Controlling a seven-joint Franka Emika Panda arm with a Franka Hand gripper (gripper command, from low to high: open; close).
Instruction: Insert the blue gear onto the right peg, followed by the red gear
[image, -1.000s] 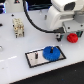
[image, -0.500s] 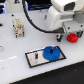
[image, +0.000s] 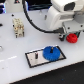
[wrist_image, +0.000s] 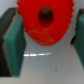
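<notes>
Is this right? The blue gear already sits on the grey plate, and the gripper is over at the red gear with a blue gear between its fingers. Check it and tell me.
One slip: what sits between the gripper's fingers is the red gear, not a blue one, as the wrist view shows. The rest holds: in the exterior view the blue gear lies on the grey plate.

The white desk (image: 15, 70) is brightly lit in the exterior view, glare washing out its surface, and detail is softened by low resolution. In the wrist view, the red gear (wrist_image: 44, 21) and teal fingers (wrist_image: 14, 47) are rendered heavily blurred, with a thin bright reflection streaked below.
</notes>
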